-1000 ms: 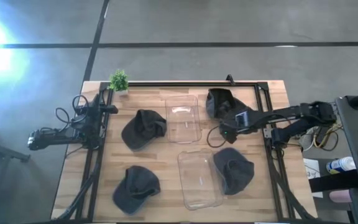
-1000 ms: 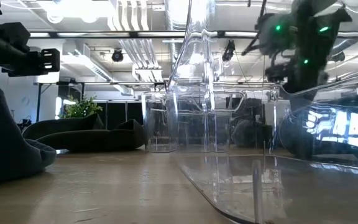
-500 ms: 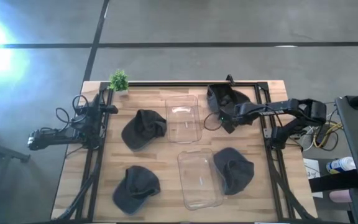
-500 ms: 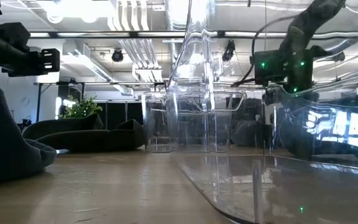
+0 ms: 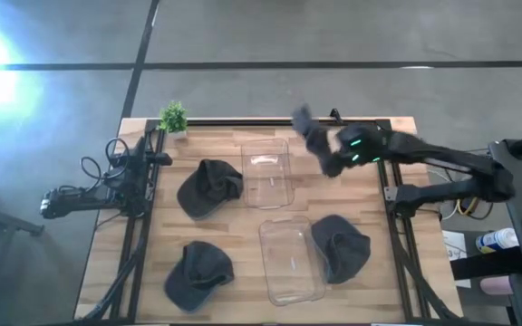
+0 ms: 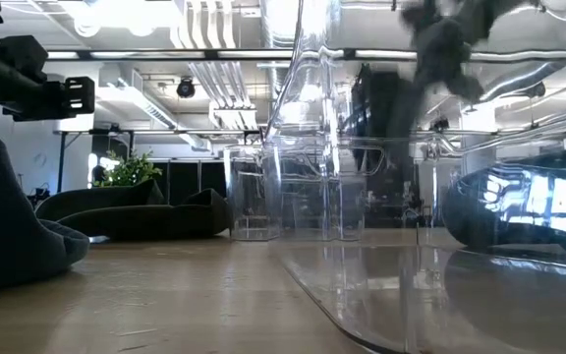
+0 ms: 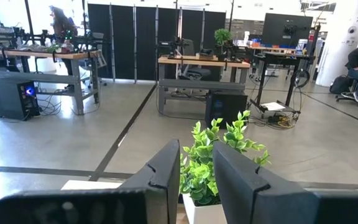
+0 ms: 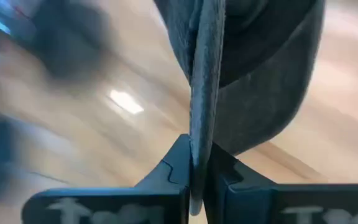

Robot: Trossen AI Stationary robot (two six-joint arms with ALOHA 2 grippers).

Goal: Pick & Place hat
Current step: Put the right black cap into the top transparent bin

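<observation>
The dark grey hat (image 5: 313,136) (image 8: 253,68) is up in the air above the table's far right part, with my right gripper (image 5: 335,154) (image 8: 196,171) shut on it. In the low view the hat (image 6: 440,44) shows blurred, high above the tabletop. Three more dark hats lie crown up on the wood: one left of centre (image 5: 208,187), one near left (image 5: 198,274), one near right (image 5: 341,246). My left gripper (image 7: 196,180) waits open at the table's far left, pointing at a small plant (image 7: 219,155). My right gripper pinches a thin folded edge of the hat (image 8: 199,146) between its two fingers. The cloth runs on away from the fingertips (image 8: 178,163) and widens into the hat's body. The hat is lifted clear of the table.
Two clear plastic containers stand in the middle, one farther back (image 5: 267,172) and one nearer (image 5: 290,261); the near one's wall (image 6: 362,256) fills much of the low view. A potted plant (image 5: 172,118) stands at the far left corner. A black frame (image 5: 388,181) borders the table.
My right gripper has moved from the table's middle right to the hat at the far right, shut on it and lifted it clear of the wood, swinging it up and a little toward the far edge and the left.
</observation>
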